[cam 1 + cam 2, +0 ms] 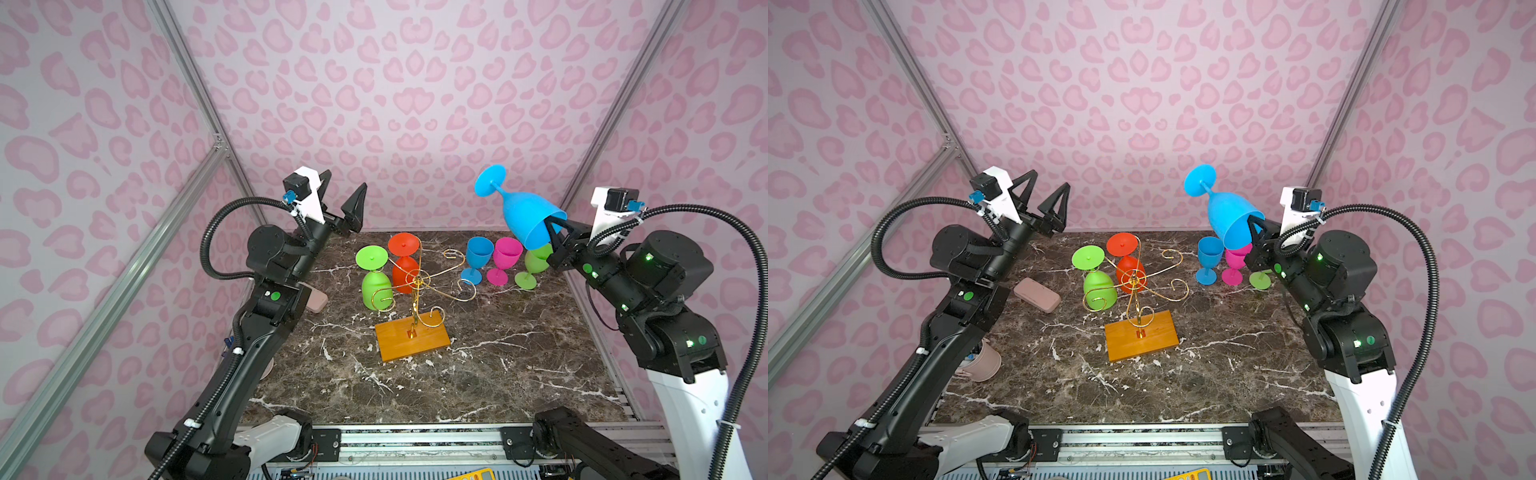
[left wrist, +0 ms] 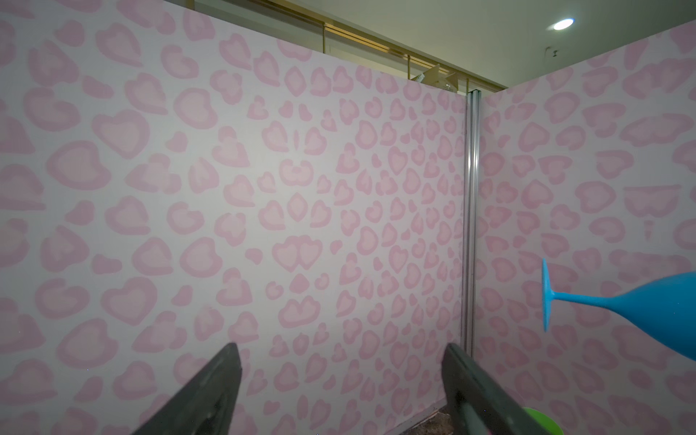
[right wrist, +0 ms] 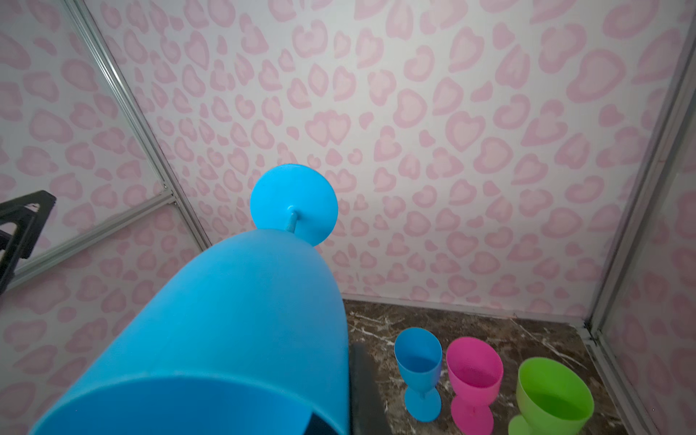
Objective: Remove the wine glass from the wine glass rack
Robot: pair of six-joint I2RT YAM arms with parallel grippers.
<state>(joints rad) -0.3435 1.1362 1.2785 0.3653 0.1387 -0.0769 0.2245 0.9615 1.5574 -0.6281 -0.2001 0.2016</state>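
Note:
The wine glass rack (image 1: 411, 338), gold wire on a wooden base, stands mid-table in both top views. Upside down from its arms on the left hang a green wine glass (image 1: 376, 286) and a red one (image 1: 404, 266). My right gripper (image 1: 552, 230) is shut on the rim wall of a blue wine glass (image 1: 523, 212), holding it in the air at the far right, foot up and tilted, clear of the rack. In the right wrist view this glass (image 3: 244, 320) fills the foreground, one finger (image 3: 361, 376) outside its bowl. My left gripper (image 1: 345, 179) is open and empty, raised at the far left.
Three glasses stand upright under the held one: blue (image 3: 418, 361), pink (image 3: 474, 373), green (image 3: 551, 391). A pink case (image 1: 1037, 295) and a pink mug (image 1: 984, 361) lie by the left arm. Patterned walls with aluminium posts close in the table.

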